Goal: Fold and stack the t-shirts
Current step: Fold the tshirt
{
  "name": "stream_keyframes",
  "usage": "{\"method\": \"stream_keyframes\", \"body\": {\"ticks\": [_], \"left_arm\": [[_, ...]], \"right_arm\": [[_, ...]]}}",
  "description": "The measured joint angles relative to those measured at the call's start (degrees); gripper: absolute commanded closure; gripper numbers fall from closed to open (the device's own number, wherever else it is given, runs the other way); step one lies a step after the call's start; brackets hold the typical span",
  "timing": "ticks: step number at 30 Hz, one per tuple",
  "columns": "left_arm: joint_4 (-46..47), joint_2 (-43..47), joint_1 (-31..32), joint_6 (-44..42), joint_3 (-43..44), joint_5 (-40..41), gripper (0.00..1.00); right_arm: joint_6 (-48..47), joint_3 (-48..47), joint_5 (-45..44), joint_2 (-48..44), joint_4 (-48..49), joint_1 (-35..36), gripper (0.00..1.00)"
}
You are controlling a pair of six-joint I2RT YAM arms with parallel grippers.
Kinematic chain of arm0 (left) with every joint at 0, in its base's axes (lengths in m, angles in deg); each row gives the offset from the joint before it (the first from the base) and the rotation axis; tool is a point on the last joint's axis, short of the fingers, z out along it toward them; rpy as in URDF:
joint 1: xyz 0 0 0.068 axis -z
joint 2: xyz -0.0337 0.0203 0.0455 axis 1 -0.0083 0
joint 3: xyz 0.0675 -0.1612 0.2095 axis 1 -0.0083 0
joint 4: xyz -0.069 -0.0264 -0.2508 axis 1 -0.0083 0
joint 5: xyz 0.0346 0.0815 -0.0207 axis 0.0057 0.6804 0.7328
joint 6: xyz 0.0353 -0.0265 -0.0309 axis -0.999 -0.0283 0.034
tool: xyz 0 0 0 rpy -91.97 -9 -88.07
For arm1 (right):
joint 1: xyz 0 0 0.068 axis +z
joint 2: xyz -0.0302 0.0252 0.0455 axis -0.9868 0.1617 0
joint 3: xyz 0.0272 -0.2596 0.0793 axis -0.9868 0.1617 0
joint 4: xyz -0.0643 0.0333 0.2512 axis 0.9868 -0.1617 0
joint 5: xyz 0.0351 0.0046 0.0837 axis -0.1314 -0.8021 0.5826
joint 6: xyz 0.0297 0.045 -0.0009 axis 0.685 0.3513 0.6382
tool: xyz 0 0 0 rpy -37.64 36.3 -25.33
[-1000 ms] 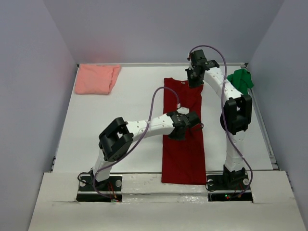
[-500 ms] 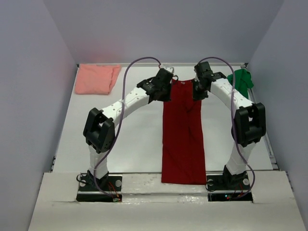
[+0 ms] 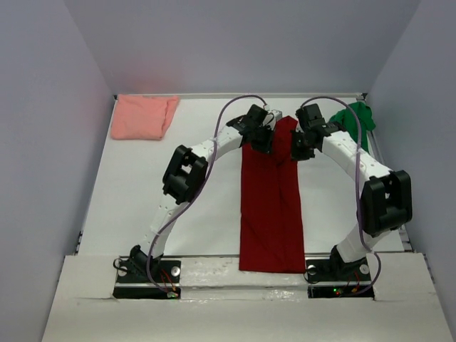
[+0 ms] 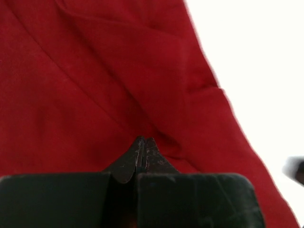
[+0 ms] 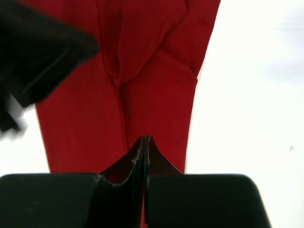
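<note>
The right arm has pulled back toward 6 o'clock and the left has moved toward 3 o'clock since half a second ago, elbows swinging in with them, and the far end of the dark red t-shirt (image 3: 271, 206) that was lying flat at 12 o'clock now shows narrow between them. So the left gripper (image 3: 265, 137) is over the shirt's far end at its 9 o'clock side, with the right gripper (image 3: 299, 146) at the 3 o'clock side and a touch nearer the bases. Wrist cams show both pairs of fingers pressed tight together with red cloth right at the tips and a sliver of red in the seam, but both look shut and empty above that shirt. On the left wrist cam the cloth fills most of the view with diagonal creases, and bare white table (image 3: 192, 214) shows toward 2 o'clock. On the right wrist cam the shirt lies on the table below the tips with a deep fold running toward 12 o'clock, and a blurry black lump at 10 o'clock looks like the other gripper. The rest of the shirt is still a long strip on the table, its near hem at 6 o'clock between the two bases. The pink t-shirt (image 3: 142, 117) sits folded in the 10 o'clock corner, well apart, and the green t-shirt (image 3: 355, 116) is crumpled in the 2 o'clock corner just behind the right arm.
</note>
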Motion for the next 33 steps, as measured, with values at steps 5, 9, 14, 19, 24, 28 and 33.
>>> {"method": "stream_keyframes", "body": {"ticks": [5,9,14,19,24,28,33], "left_arm": [[0.39,-5.86,-4.04,-0.63,2.36,-5.01,1.0],[0.48,-8.0,-6.56,-0.59,5.44,-7.67,1.0],[2.91,-9.14,-8.33,-0.15,7.69,-10.58,1.0],[4.55,-10.67,-8.81,0.5,8.11,-11.78,1.0],[5.4,-12.39,-9.86,1.64,8.33,-13.57,1.0],[5.68,-12.46,-11.39,2.43,8.33,-13.94,1.0],[5.79,-12.46,-14.27,2.97,8.33,-13.79,1.0]], "right_arm": [[0.61,2.38,0.42,-9.29,-0.5,0.0,1.0],[0.61,2.43,-0.04,-14.25,-0.63,0.0,1.0],[0.63,2.56,-0.07,-14.91,-1.73,0.0,1.0],[0.74,2.56,-0.09,-14.91,-2.8,0.15,1.0],[0.85,2.56,-0.42,-14.91,-3.45,0.39,1.0],[0.83,2.56,-0.96,-14.93,-4.04,0.42,1.0],[0.85,2.56,-1.14,-14.93,-4.79,0.42,1.0]]}}
